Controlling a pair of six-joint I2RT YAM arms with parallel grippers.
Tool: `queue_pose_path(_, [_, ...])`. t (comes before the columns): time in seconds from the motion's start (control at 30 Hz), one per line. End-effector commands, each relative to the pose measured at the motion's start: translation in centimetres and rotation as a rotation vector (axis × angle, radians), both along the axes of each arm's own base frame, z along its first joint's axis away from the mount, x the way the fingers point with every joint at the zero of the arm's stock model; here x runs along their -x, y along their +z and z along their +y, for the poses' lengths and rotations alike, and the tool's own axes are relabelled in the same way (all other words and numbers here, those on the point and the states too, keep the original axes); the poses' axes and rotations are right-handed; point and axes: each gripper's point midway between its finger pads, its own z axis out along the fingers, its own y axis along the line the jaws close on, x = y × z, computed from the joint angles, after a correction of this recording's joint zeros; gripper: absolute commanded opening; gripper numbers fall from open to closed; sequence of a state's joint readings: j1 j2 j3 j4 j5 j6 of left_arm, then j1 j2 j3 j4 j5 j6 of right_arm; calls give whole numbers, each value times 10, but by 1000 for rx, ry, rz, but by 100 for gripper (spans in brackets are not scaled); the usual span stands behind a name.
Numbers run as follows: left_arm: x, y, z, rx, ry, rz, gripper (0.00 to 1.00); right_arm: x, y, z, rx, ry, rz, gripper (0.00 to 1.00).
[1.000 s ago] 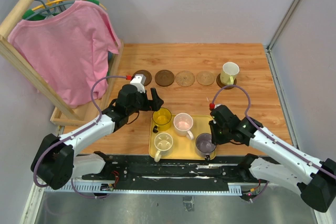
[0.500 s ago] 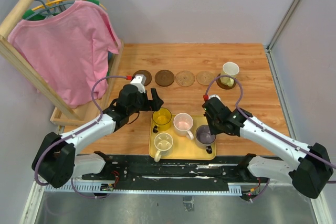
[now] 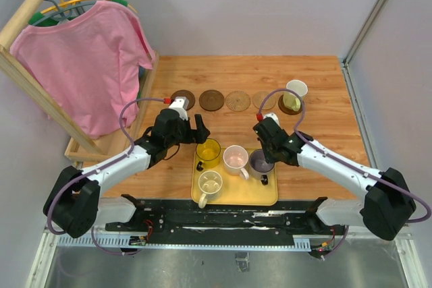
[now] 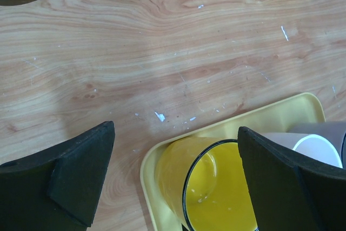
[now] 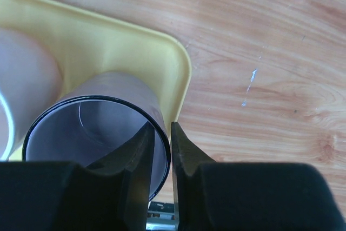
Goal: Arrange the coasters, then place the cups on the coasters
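Five coasters lie in a row at the far side: dark ones (image 3: 182, 99) (image 3: 211, 100), tan woven ones (image 3: 237, 101) (image 3: 264, 101), and one (image 3: 289, 107) under the pale green cup (image 3: 295, 92). On the yellow tray (image 3: 237, 195) stand the yellow cup (image 3: 208, 152), pinkish cup (image 3: 235, 158) and cream cup (image 3: 210, 183). My right gripper (image 5: 162, 128) is shut on the purple-grey cup (image 5: 92, 128), one finger inside its rim and one outside, over the tray's right side. My left gripper (image 4: 175, 128) hangs wide open above the yellow cup (image 4: 216, 187), not touching it.
A wooden clothes rack (image 3: 101, 143) with a pink shirt (image 3: 88, 65) stands at the left, close to my left arm. Grey walls close the table at the back and right. The tray's far right corner (image 5: 181, 66) lies just under the purple-grey cup.
My right gripper has carried the purple-grey cup from the tray's near right corner toward the far side. The left arm and the other cups have stayed put.
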State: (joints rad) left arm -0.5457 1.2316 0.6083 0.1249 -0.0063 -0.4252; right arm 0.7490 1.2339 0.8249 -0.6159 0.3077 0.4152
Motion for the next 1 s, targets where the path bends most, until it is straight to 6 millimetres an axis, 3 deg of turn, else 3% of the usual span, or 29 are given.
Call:
queue_pose_path(0.0, [-3,0,-2,-13,-5,-15,100,-26,5,-8,15,-57,-67,21])
queue_pose_path(0.13, [-4,-1,-3,-19,-6,-11,100,-39,8,-8,14,-71,-84,26])
queue_pose_path(0.3, [-4,1,-2,-15,-5,-19,100,-38,21,-3,-25,-63,-102,56])
queue_pose_path(0.37, [-3,1,-2,-14,-4,-19,100,-34,28,-7,-41,-72,-117,63])
queue_pose_path(0.63, [0,0,-4,-6,-19,-13,100,0,59,-15,-212,-75,-190,68])
queue_pose_path(0.83, [0,0,-3,-5,-18,-15,100,39,40,-11,-275,-65,-100,72])
queue_pose_path(0.97, [0,1,-4,-6,-22,-14,100,53,30,2,-279,-35,-90,74])
